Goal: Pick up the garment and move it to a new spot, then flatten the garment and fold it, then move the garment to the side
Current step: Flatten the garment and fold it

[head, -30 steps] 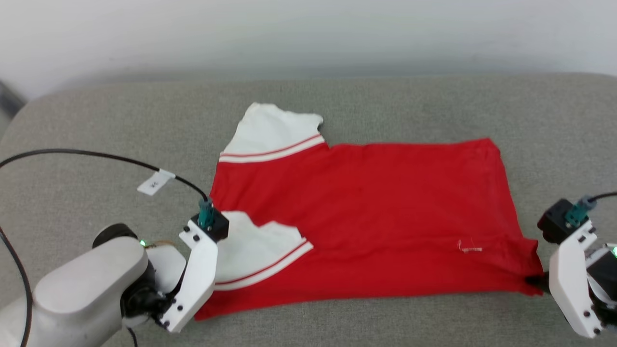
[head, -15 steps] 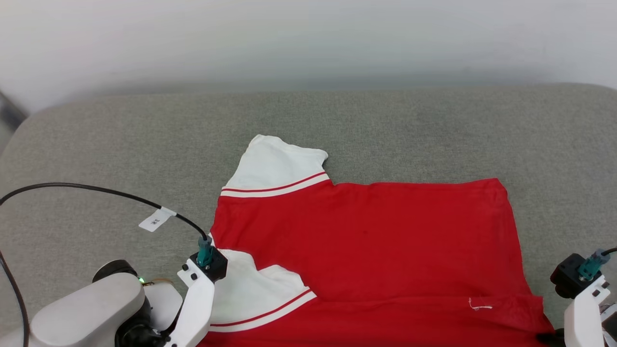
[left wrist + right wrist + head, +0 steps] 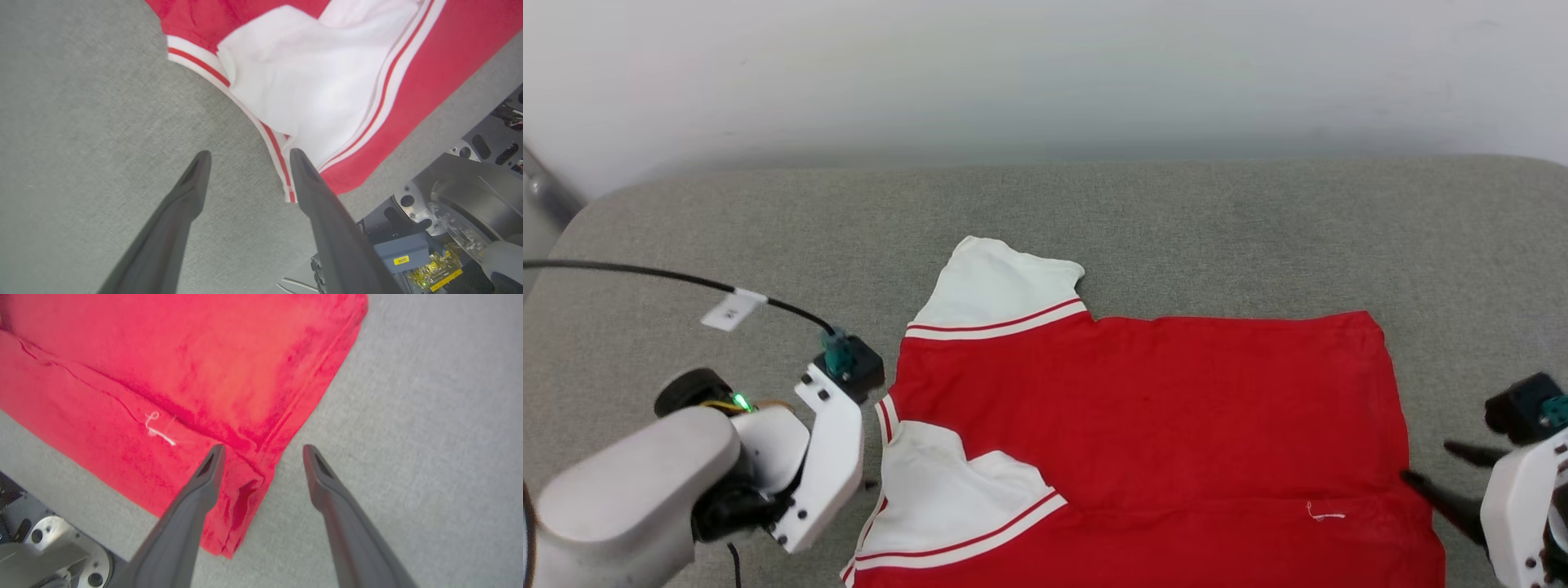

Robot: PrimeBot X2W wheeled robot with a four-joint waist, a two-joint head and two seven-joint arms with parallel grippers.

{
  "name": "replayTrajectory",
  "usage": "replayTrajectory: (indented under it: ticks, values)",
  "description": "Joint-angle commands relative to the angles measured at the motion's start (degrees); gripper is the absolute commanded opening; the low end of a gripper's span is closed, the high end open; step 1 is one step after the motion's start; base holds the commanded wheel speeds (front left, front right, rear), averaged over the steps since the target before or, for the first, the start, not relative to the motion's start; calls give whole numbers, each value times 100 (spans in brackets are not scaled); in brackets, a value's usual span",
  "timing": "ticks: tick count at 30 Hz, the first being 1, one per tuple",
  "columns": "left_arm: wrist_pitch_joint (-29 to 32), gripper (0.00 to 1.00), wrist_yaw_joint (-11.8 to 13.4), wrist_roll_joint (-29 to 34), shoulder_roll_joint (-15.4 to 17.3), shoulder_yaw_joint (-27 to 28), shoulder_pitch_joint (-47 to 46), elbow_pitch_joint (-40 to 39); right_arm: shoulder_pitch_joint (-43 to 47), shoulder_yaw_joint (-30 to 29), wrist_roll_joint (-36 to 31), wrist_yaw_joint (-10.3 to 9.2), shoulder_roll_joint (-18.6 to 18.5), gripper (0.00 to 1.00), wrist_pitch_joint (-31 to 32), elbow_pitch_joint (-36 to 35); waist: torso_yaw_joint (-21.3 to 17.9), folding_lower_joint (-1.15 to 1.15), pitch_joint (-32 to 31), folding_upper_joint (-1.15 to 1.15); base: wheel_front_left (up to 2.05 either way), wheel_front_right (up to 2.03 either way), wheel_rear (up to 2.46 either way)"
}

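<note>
— Where is the shirt (image 3: pixel 1168 408)?
— Flat on the grey cushion (image 3: pixel 1192 220), close to the near edge. It lies sideways, with its sleeves to the left and its bottom edge to the right.
— What do the sleeves look like?
— White, with red stripes. The far sleeve (image 3: pixel 996 286) sticks out over the cushion. The near sleeve (image 3: pixel 947 490) is folded in on top of the red.
— Is the left gripper (image 3: pixel 249 157) holding it?
— No. Its two dark fingers (image 3: pixel 179 204) stand wide apart with nothing pinched between them. It is just beside the near left corner, by the striped edge.
— And the right gripper (image 3: pixel 264 451)?
— Open wide too. It is at the near right corner. One finger is over the red cloth, the other over the bare cushion. I cannot tell if it touches the cloth.
— Anything else?
— A little white thread (image 3: pixel 1327 514) sits on the red, near that corner.
</note>
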Motion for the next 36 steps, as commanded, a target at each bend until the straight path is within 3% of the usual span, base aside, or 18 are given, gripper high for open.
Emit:
replayTrajectory:
  ticks: [1, 9, 14, 19, 24, 27, 36]
  values:
    - [-154, 100, 20, 95, 69, 96, -146, -22, 10, -202, -157, -6, 98, 100, -306, 34, -14, 0, -56, 0, 0, 0, 0]
    - [-1570, 100, 316, 697, -62, 712, -695, 346, 221, -1884, -1422, -6, 1022, 100, -2112, 45, -269, 0, 99, 0, 0, 0, 0]
    - [-1767, 100, 340, 839, -180, 898, -1143, 675, 606, -3117, -2304, -6, 1944, 100, -2915, -507, -521, 0, 384, 0, 0, 0, 0]
    - [-1688, 100, 380, 675, -338, 1163, -1612, 1002, 1154, -4032, -3111, -6, 3040, 100, -3239, -1383, -733, 0, 741, 0, 0, 0, 0]
    - [-1316, 100, 296, 563, -478, 1268, -2168, 1341, 1572, -4370, -3575, -6, 3884, 100, -3353, -2113, -929, 0, 1167, 0, 0, 0, 0]
    - [-848, 100, 278, 451, -576, 1268, -2517, 1519, 1734, -4344, -3735, -6, 4184, 100, -3370, -2369, -1011, 0, 1451, 0, 0, 0, 0]
    - [1109, 100, 198, 169, -623, 1029, -3417, 1769, 1522, -4064, -3968, -6, 4445, 100, -3409, -2607, -1287, 0, 2257, 0, 0, 0, 0]
